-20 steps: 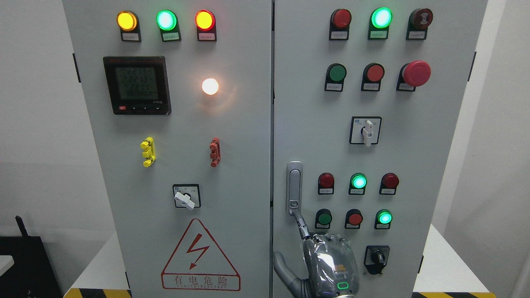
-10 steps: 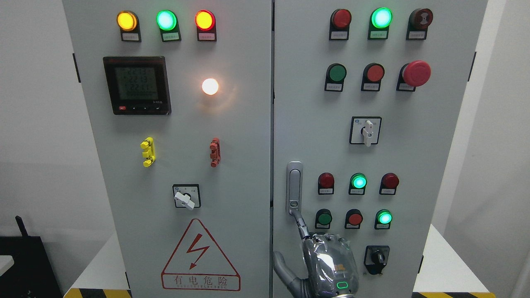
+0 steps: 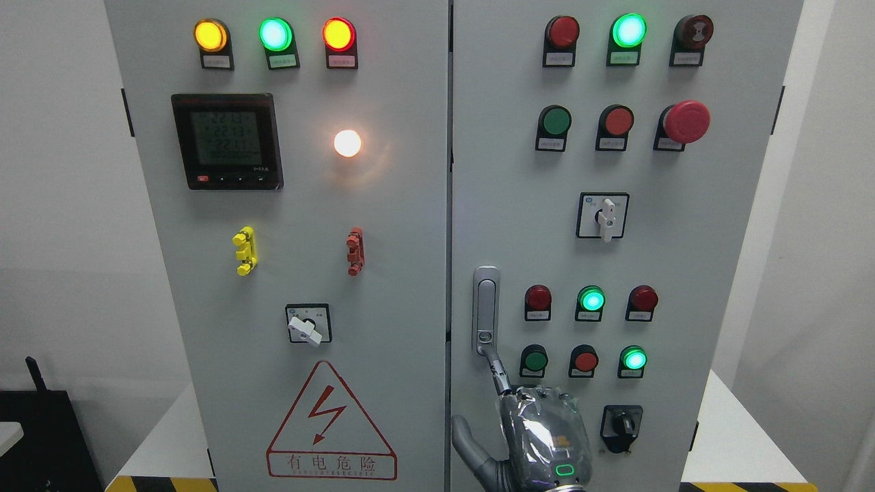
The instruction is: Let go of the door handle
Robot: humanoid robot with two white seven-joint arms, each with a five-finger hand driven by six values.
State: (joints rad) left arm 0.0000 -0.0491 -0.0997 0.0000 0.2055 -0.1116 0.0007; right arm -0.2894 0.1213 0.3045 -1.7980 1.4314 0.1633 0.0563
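The silver door handle stands upright at the left edge of the grey cabinet's right door. My right hand, wrapped in clear plastic, rises from the bottom edge just below the handle. Its index finger points up and left, and the tip touches the handle's lower end by the round lock. The other fingers are curled against the palm, and the thumb sticks out to the left. The hand grasps nothing. My left arm does not show.
Around the handle on the right door are red and green buttons, a black rotary knob and a white selector switch. The left door carries a meter, lamps, a switch and a red warning triangle. White ledges flank the cabinet.
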